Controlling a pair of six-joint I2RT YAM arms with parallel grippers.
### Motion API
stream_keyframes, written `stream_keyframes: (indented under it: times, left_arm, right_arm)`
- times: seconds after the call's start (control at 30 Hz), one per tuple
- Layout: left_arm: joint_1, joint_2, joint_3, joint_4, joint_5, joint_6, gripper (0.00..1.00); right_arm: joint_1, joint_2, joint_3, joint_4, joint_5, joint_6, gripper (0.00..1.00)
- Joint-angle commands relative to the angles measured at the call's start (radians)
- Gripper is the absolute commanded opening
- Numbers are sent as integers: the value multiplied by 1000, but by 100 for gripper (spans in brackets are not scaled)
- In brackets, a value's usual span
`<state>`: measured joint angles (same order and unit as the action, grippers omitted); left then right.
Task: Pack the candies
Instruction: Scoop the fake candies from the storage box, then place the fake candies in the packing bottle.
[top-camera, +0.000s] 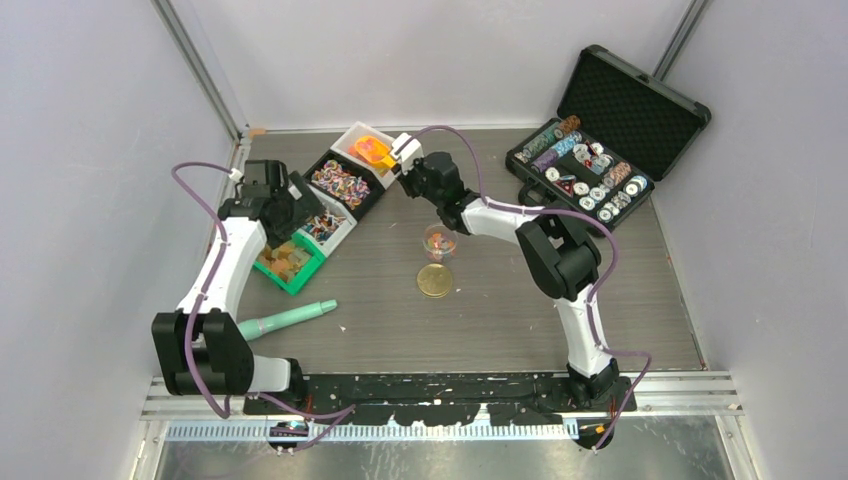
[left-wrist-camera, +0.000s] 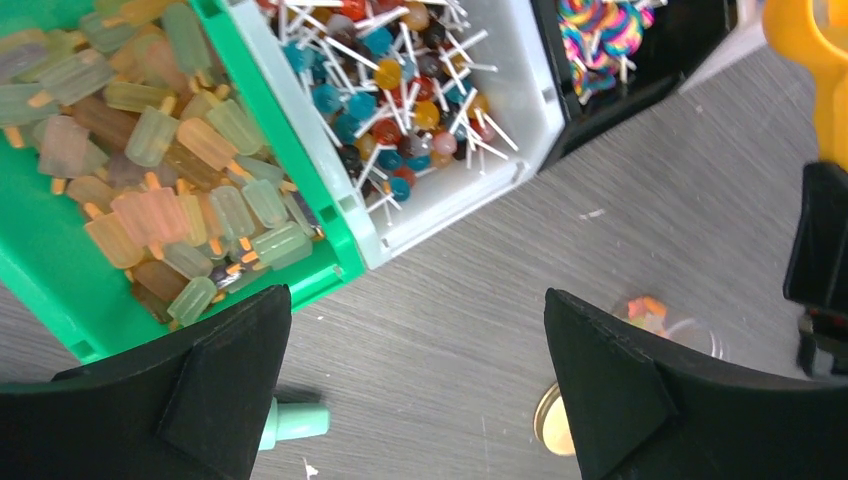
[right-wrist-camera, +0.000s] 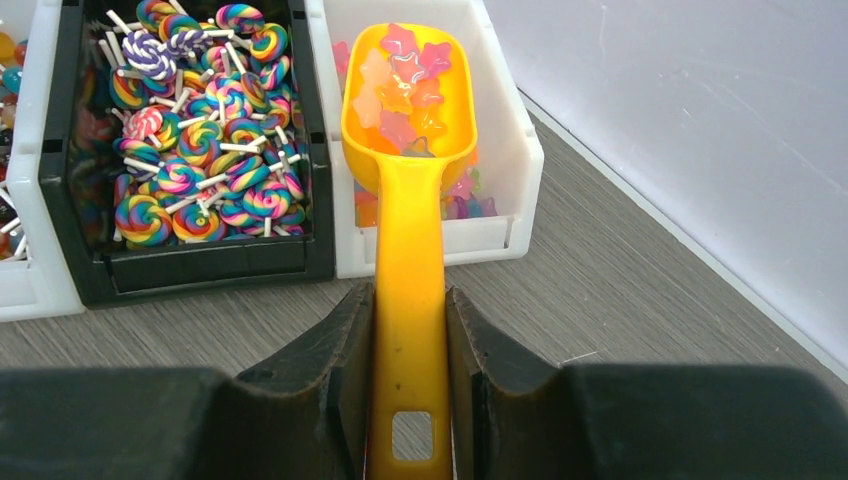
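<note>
My right gripper (right-wrist-camera: 410, 300) is shut on the handle of the orange scoop (right-wrist-camera: 410, 200). The scoop's bowl holds pink and orange star candies (right-wrist-camera: 405, 75) and hangs over the white bin (right-wrist-camera: 505, 150) of the same stars. From above, the scoop (top-camera: 375, 152) and right gripper (top-camera: 399, 163) are at the back bin. My left gripper (left-wrist-camera: 418, 310) is open and empty above the candy bins, by the green bin (left-wrist-camera: 335, 265) of pastel popsicle candies (left-wrist-camera: 150, 140). A small clear jar (top-camera: 438, 240) with a few candies stands mid-table.
A black bin of swirl lollipops (right-wrist-camera: 190, 130) and a white bin of ball lollipops (left-wrist-camera: 400, 90) sit between the other bins. A gold lid (top-camera: 435, 280) lies by the jar. A mint-green tool (top-camera: 288, 319) lies front left. An open poker chip case (top-camera: 590, 165) sits back right.
</note>
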<state>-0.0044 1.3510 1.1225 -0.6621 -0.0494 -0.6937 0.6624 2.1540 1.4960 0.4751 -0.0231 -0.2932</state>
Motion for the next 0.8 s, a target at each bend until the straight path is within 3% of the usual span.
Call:
stream_keyframes:
  times: [0.0, 0.4, 0.6, 0.77]
  left_arm:
    - [0, -38, -2, 39, 136, 83, 100]
    - [0, -175, -161, 285, 510, 141, 100]
    - [-49, -261, -193, 283, 504, 208, 100]
    - [-109, -294, -153, 175, 443, 279, 100]
  right_arm:
    - [-3, -119, -22, 127, 11, -7, 0]
    - [-3, -289, -229, 226, -1, 22, 0]
    - [-2, -424, -367, 238, -2, 17, 0]
    - [-2, -570, -495, 213, 6, -11, 0]
